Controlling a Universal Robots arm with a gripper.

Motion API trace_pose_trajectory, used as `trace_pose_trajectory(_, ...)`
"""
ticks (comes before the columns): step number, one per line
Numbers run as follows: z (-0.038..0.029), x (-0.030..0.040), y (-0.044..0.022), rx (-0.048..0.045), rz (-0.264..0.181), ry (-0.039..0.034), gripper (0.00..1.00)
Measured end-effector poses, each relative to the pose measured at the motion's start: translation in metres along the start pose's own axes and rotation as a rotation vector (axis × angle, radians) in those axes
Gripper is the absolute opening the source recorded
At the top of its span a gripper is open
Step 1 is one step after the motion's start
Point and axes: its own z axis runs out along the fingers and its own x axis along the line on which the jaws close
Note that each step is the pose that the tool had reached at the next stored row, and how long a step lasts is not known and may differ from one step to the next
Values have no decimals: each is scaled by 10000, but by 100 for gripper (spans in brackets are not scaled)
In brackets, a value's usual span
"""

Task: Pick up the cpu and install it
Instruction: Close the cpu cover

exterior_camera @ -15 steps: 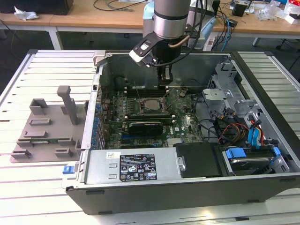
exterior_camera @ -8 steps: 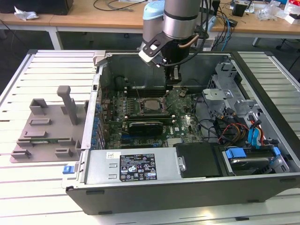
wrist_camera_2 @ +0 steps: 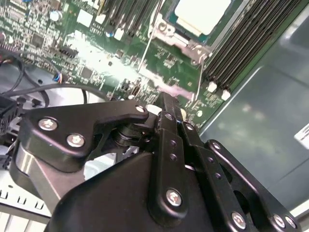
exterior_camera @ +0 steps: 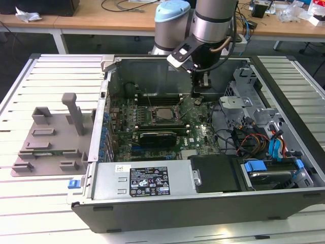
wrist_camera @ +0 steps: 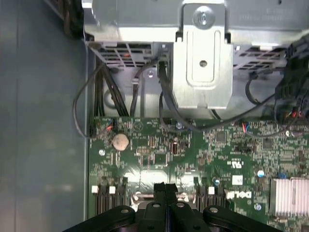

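Fingers (wrist_camera: 161,189) of our black metal gripper (exterior_camera: 198,93) were clenched together on nothing, low over the green motherboard (exterior_camera: 200,129). The small square silvery-topped cpu (wrist_camera_2: 200,14) sat in its metal-framed socket (wrist_camera_2: 169,30). We feared a sideways drift snagging the thin wire lever (wrist_camera_2: 145,53), bending it.

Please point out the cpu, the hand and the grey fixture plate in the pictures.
cpu (wrist_camera_2: 200,14): second wrist view, on its silvery top.
hand (wrist_camera: 166,186): first wrist view, between its fingertips.
grey fixture plate (exterior_camera: 61,127): exterior view, on its flat base.
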Motion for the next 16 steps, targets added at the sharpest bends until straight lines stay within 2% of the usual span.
trace_pose_trajectory(1,0,0,14,0,0,0,11)
trace_pose_trajectory(4,1,-2,111,0,-1,0,11)
trace_pose_trajectory(16,22,-2,112,-24,-1,-1,11)
